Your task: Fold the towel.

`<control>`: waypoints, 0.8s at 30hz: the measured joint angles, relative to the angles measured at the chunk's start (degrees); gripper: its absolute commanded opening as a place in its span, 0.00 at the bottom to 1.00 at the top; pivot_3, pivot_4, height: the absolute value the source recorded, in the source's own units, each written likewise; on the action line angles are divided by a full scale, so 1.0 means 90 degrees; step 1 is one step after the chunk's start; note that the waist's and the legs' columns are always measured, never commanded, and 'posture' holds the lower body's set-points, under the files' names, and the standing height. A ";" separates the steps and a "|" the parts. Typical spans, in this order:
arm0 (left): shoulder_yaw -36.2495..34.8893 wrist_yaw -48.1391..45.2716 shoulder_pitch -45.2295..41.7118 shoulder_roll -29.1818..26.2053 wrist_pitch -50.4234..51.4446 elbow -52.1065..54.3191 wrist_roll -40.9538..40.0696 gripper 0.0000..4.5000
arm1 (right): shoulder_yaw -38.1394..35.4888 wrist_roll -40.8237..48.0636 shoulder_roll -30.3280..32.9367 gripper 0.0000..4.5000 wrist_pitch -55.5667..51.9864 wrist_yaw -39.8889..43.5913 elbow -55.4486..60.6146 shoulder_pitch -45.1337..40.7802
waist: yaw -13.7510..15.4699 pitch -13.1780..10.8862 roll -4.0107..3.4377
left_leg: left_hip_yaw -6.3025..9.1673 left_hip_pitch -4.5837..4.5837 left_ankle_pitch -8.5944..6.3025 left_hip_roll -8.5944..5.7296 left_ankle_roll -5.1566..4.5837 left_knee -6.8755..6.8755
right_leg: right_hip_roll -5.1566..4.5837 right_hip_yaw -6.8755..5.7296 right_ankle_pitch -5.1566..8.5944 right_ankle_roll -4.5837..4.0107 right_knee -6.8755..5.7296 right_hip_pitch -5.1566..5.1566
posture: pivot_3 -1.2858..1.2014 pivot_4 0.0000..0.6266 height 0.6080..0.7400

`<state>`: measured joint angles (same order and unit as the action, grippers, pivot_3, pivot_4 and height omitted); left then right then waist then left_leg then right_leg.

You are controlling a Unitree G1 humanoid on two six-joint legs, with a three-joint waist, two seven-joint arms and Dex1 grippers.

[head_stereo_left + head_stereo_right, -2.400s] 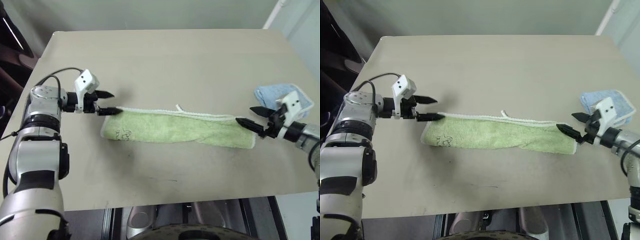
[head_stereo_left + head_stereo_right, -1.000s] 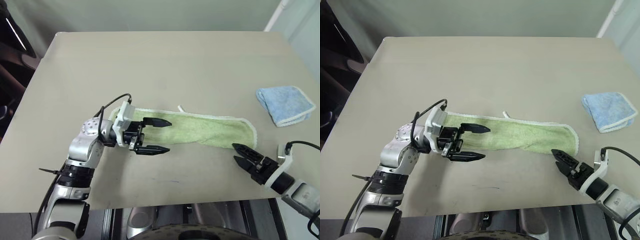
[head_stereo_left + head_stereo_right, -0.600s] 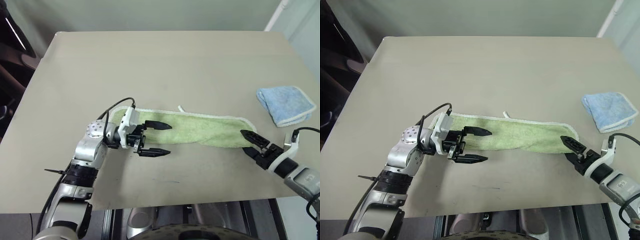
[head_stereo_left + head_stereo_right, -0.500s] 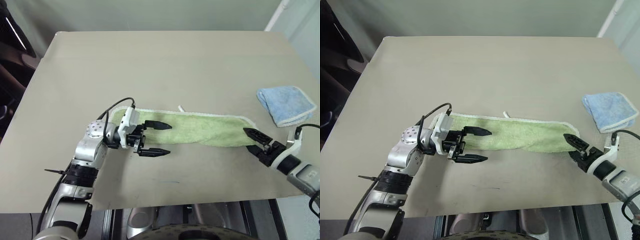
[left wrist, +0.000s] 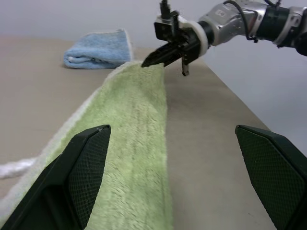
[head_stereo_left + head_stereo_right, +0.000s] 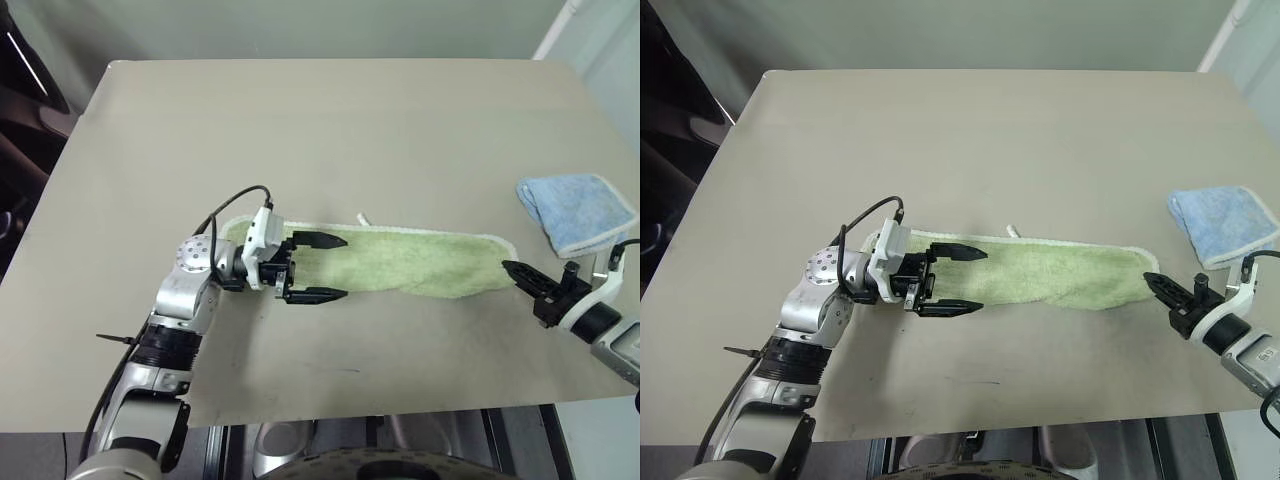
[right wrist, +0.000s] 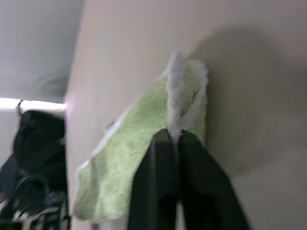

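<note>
Towel (image 6: 400, 260): light green strip lying flat on the table (image 6: 330, 130), long axis running left to right.
Right gripper (image 7: 175, 139): jaws closed on the towel's right end corner.
Left gripper (image 6: 320, 267): jaws wide, straddling the towel's left end, pointing along its length.
Judgement: right arm pulls its end toward the right.

The left arm reaches in from the near left edge, wrist bent so the left gripper (image 6: 318, 267) points level toward the robot's right, its two black fingers spread wide. The right arm extends low at the right; the right gripper (image 6: 1157, 283) has its fingers pinched together.
</note>
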<state>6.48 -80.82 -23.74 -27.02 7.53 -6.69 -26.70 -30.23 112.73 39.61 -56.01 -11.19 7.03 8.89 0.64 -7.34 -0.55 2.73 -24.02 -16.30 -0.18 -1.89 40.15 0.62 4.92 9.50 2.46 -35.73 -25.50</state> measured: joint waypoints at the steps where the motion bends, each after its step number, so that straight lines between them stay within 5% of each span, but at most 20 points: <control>1: 0.0000 0.0004 -0.0002 0.0003 0.0001 0.0000 0.0000 1.00 | -0.0001 0.0000 -0.0012 0.00 -0.0038 0.0014 0.0007 -0.0001 | -0.0001 0.0000 0.0000 | 0.0000 0.0000 -0.0002 0.0000 0.0000 0.0000 | 0.0000 0.0000 0.0002 -0.0002 0.0000 0.0000 | 0.52 0.24 0.95; 12: 0.0001 0.0069 -0.0107 0.0043 -0.0042 -0.0091 0.0110 1.00 | -0.0020 -0.0001 0.0190 0.00 -0.0010 -0.0003 0.0266 0.0214 | 0.0000 -0.0001 -0.0002 | -0.0001 0.0001 -0.0007 0.0001 -0.0004 0.0001 | -0.0002 -0.0001 0.0005 -0.0004 -0.0001 0.0002 | 0.52 0.24 0.95; 24: -0.0006 0.0069 -0.0190 0.0082 -0.0418 -0.0433 0.0232 1.00 | -0.1197 -0.0149 0.2017 0.00 -0.0572 0.1132 -0.0598 0.0253 | 0.0014 -0.0003 -0.0005 | -0.0002 0.0001 -0.0016 0.0002 0.0006 -0.0002 | 0.0001 -0.0002 0.0016 -0.0015 0.0003 0.0002 | 0.52 0.24 0.95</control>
<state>6.43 -80.20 -25.45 -26.28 3.77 -10.59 -24.61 -41.00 111.39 57.75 -61.16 -1.01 1.64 11.16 0.76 -7.36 -0.60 2.71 -24.01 -16.45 -0.16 -1.83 40.14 0.63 4.90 9.64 2.33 -35.70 -25.48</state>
